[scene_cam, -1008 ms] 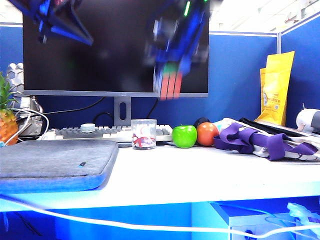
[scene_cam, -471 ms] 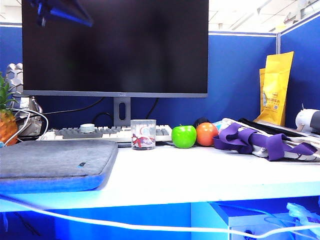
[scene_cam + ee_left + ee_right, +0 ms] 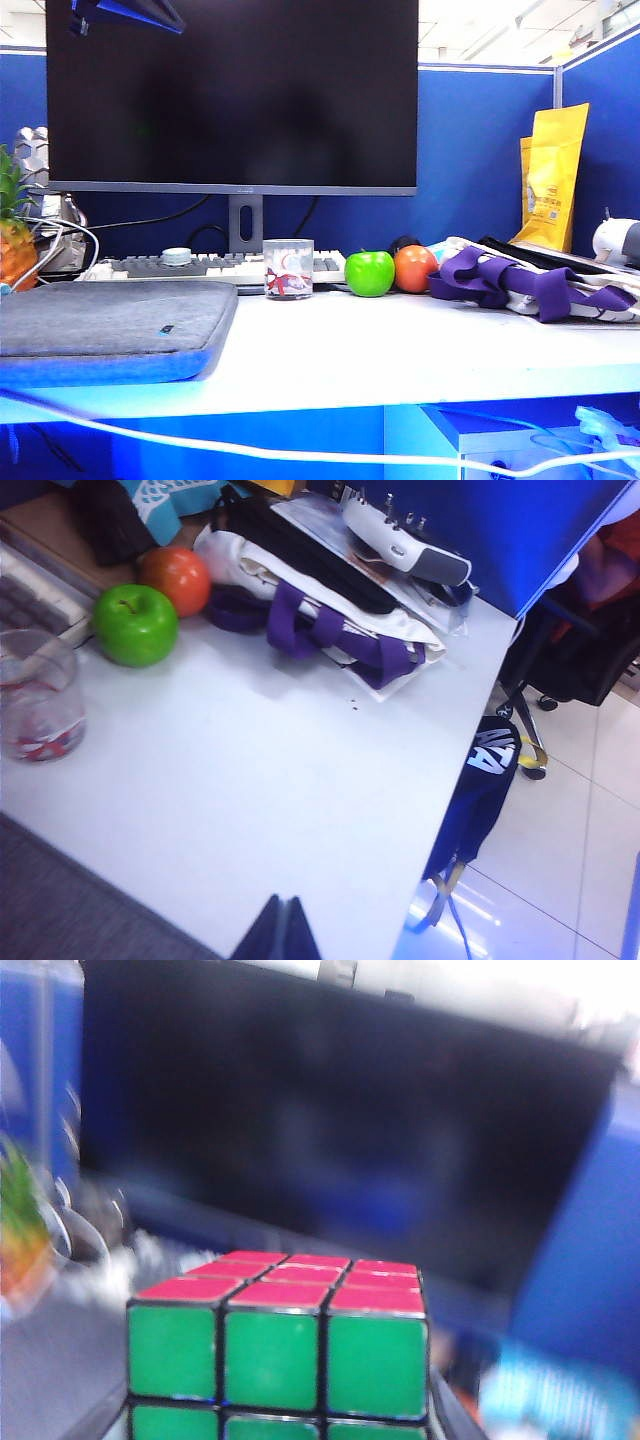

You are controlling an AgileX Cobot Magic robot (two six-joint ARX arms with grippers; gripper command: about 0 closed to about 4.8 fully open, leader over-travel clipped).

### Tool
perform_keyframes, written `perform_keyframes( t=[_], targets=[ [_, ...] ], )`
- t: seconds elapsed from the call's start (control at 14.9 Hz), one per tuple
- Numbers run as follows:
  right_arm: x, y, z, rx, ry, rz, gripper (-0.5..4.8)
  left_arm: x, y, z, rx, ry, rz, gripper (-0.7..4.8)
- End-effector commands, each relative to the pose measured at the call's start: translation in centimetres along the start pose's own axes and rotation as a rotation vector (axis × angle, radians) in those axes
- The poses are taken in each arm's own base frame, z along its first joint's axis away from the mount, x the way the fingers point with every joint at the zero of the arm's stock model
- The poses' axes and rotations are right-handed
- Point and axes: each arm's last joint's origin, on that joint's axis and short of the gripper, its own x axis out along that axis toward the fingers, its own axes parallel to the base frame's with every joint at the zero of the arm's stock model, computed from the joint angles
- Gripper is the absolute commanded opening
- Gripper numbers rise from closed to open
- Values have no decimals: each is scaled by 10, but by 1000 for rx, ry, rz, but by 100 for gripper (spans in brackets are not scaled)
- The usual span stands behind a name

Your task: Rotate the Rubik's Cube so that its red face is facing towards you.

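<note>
Rubik's Cube (image 3: 280, 1345) fills the lower part of the right wrist view, close before the camera, with its green side facing the lens and the red face (image 3: 290, 1280) turned upward. It sits where the right gripper's jaws would be, and dark edges flank it low down, so it seems clamped in that gripper, though the fingers themselves are hardly visible. Behind it, blurred, stand the dark monitor (image 3: 340, 1150) and the blue partition (image 3: 585, 1260).

In the exterior view neither the cube nor the right gripper appears. A white desk (image 3: 400, 350) runs across, backed by a blue partition wall. On it lie a grey padded sleeve (image 3: 110, 325) at the left, a keyboard (image 3: 200, 265) under the monitor, a clear printed cup (image 3: 288, 268) just before the keyboard, then a green apple (image 3: 369, 273) and an orange fruit (image 3: 414, 268) side by side, and a purple-strapped bag (image 3: 530, 285) at the right. A yellow pouch (image 3: 550, 180) leans on the partition. A dark piece of the left arm (image 3: 125, 12) shows at the upper left corner.

The left wrist view looks down on the bare desk, the cup, both fruits and the bag, with tiled floor beyond the desk edge. The left gripper (image 3: 280, 935) hangs high above the desk, its dark tips drawn together.
</note>
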Motion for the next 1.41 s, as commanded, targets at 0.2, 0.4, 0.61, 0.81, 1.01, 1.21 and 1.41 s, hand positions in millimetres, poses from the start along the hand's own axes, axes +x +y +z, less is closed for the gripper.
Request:
perform_keyframes(
  t=[0.2, 0.4, 0.61, 0.81, 1.01, 1.21, 1.41],
  targets=[
    [24, 21, -140, 258, 48, -71, -1, -2, -6, 3, 37, -13, -10, -4],
    [47, 35, -178, 335, 14, -37, -1, -2, -6, 3, 38, -14, -13, -4],
    [58, 43, -219, 359, 111, -45, -1, -2, -6, 3, 38, -14, -12, -4],
    [63, 35, -241, 386, 158, -111, -1, -2, -6, 4, 40, -16, -12, -4],
    [67, 35, -254, 377, 217, -121, -1, -2, -5, 4, 46, -20, -10, -4],
    [78, 39, -264, 382, 239, -122, -1, -2, -5, 5, 51, -24, -9, -4],
    [93, 43, -273, 385, 278, -117, -1, -2, -5, 5, 50, -24, -9, -4]
  ],
)
